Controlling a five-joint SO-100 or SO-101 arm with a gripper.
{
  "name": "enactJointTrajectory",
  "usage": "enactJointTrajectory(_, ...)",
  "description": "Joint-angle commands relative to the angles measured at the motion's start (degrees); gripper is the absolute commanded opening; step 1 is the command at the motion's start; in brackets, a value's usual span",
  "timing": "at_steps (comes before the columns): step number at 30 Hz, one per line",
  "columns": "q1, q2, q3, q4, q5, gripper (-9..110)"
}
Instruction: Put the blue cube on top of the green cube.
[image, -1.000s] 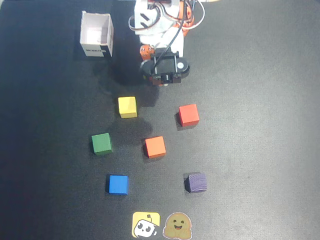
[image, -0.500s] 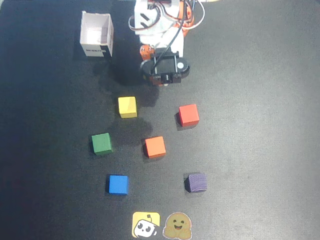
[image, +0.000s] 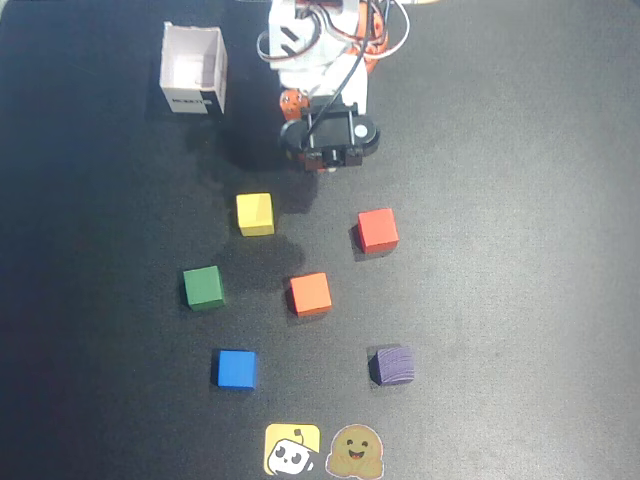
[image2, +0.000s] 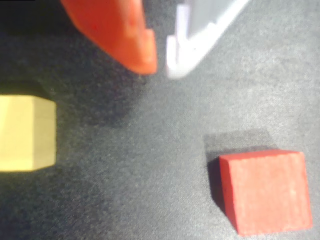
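Overhead first.
arm (image: 322, 95): at top centre of the mat, folded over its base, wrist hardware pointing down-frame.
gripper (image: 322, 166): fingertips barely visible under the wrist; jaw gap can't be read from this view.
white box (image: 193, 70): open-topped, up-left of gripper, near.
yellow cube (image: 255, 213): just below-left of gripper, nearest cube on that side.
red cube (image: 378, 230): below-right of gripper, about as near as yellow.
orange cube (image: 310, 294): straight down-frame of gripper, past the yellow/red pair.
green cube (image: 203, 287): down-left of gripper, beyond yellow, flat on mat, nothing on top.
blue cube (image: 236, 368): well apart from gripper, further down-frame, just below-right of green, not touching it, flat on mat.
purple cube (image: 391, 364): far down-right of gripper, level with blue.
stickers (image: 322, 450): two, at bottom edge, farthest from gripper.

Wrist next.
gripper (image2: 161, 64): enters from top edge; orange finger (image2: 120, 30) on left, white finger (image2: 200, 35) on right; tips near-touching, only a thin slit between; nothing held; tips above the mat.
yellow cube (image2: 26, 133): lower-left of tips, cut by left edge, clear of fingers.
red cube (image2: 265, 191): lower-right of tips, clear of fingers.
mat (image2: 140, 175): bare dark surface directly below the tips, between yellow and red.
blue/green: not in the wrist view.
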Motion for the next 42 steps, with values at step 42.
enactJointTrajectory(42,4.3,-66.8,-52.8,-8.2,7.4,22)
